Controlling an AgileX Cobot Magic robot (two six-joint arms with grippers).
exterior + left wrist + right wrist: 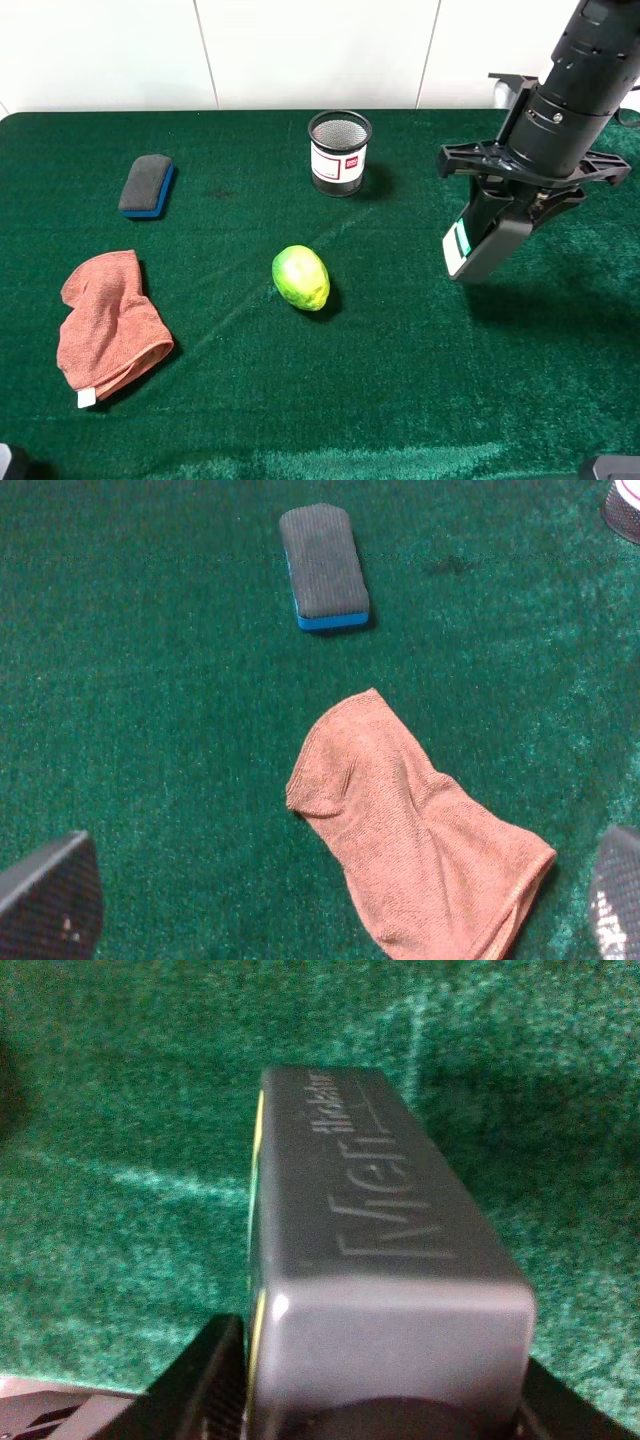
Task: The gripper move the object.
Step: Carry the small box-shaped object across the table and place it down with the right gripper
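Overhead view of a table [400, 400] covered in dark green felt. Taking the table's centre as the dial's centre, the right gripper [505, 215] hangs at about 3 o'clock. Its two dark fingers are pinched on a small dark grey pump bottle [480, 250].

The bottle is held by its upper end and tilts, its base pointing toward 7 o'clock and a strip of green label showing on one side. A shadow on the felt just beyond it suggests the bottle is off the table rather than resting on it. The right wrist view looks down the bottle's grey face, which has raised lettering, with only felt past it.

A yellow-green fruit [300, 277] lies near the centre. A black mesh cup [339, 152] stands at 12 o'clock, a board eraser [147, 185] lies at 10 o'clock and a crumpled salmon cloth [108, 325] at 8 o'clock.

The left gripper [330, 900] shows only in its wrist view. Its fingertips [50, 895] are spread wide, holding nothing, above the cloth.

The step in hand looks like the carry: bottle grasped and up. The next move probably calls for travel to the black mesh cup. After that the bottle must be righted so its base goes into the cup before release.
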